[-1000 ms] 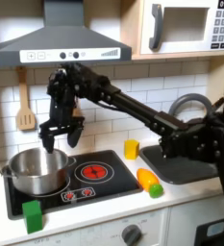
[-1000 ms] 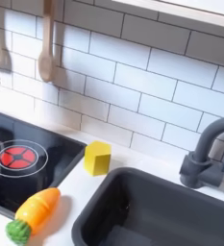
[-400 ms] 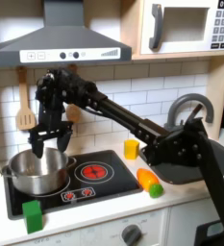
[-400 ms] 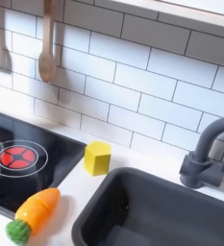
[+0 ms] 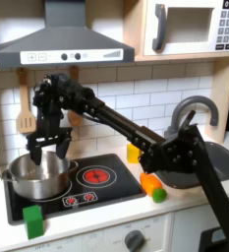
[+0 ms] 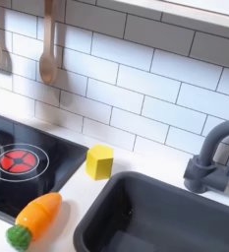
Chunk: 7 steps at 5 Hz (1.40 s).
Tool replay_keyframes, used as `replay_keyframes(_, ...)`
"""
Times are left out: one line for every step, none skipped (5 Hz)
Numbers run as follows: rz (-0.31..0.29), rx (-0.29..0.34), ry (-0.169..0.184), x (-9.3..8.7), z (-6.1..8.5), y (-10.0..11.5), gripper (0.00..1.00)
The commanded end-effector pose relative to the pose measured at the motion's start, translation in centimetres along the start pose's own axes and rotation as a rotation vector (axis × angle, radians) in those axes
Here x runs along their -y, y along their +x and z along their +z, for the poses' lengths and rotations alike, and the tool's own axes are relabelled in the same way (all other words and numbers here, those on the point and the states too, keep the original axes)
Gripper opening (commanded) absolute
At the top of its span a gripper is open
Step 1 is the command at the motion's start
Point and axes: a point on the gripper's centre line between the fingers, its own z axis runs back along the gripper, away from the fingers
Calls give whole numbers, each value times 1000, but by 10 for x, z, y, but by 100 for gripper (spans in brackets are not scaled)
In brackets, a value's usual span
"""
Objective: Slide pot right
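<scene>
In the first exterior view the pot is seen on the stove's left burner. The gripper, jaws spread, is poised above it; one finger should be lowered inside the rim before pushing sideways.

The pot: a shiny, round, fairly deep steel vessel with a small side handle showing at its left rim. It stands upright, mouth open, on the left part of the black stovetop, at the lower left of the first exterior view.
</scene>
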Motion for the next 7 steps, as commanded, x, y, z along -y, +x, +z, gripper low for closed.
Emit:
replay_keyframes(-7, -36, 3, 1, -13, -2, 100)
replay_keyframes(-8, -27, 10, -1, -11, -1, 100)
replay_keyframes(-9, -36, 12, -3, -17, -1, 100)
replay_keyframes(-15, -47, 12, -2, -21, -2, 100)
replay_keyframes(-17, -47, 14, -2, -21, -1, 100)
replay_keyframes(-19, -59, 11, -2, -26, -3, 100)
replay_keyframes(-32, -63, 5, 2, -27, -5, 100)
